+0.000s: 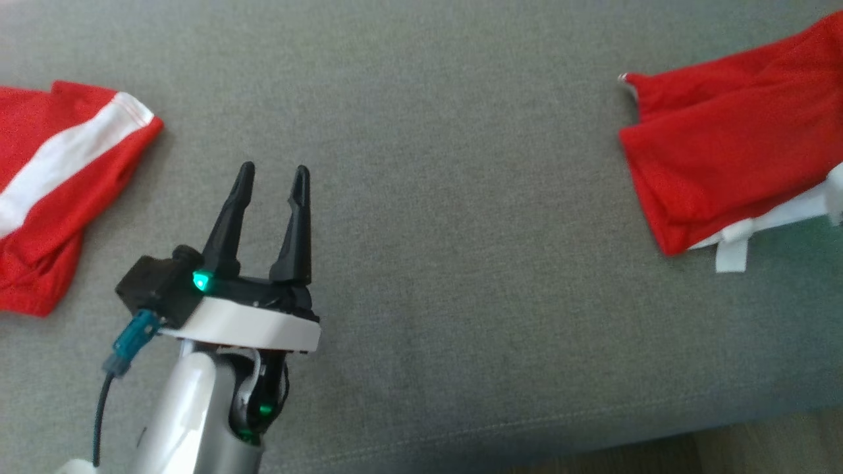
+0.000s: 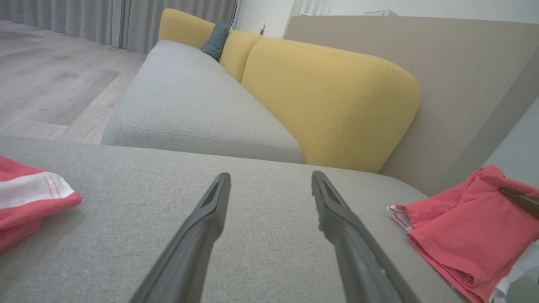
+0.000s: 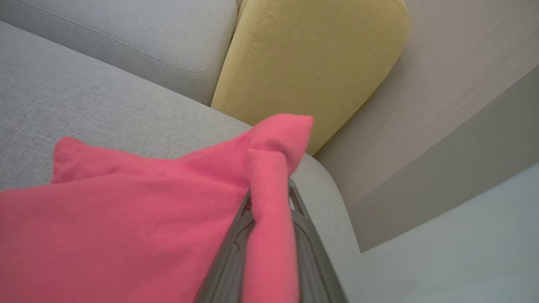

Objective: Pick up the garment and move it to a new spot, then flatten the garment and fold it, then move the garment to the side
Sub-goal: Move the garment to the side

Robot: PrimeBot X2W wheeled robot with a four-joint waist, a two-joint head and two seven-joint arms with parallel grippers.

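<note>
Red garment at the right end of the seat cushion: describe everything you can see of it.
The red garment is soft, matte cloth, bunched in loose overlapping folds, not flat. From under its near edge peek white trim and a white tab. Most of it lies on the grey seat cushion, at its right end. The right gripper pinches one fold between its fingers, and that fold peaks above the fingertips.

A grey sofa seat [image 1: 461,197] stretches wide, with yellow back cushions [image 2: 328,101] behind it, a dark teal pillow [image 2: 215,40] leaning against them, pale wooden floor [image 2: 50,84] alongside, and grey curtains [image 2: 84,21] beyond.
</note>
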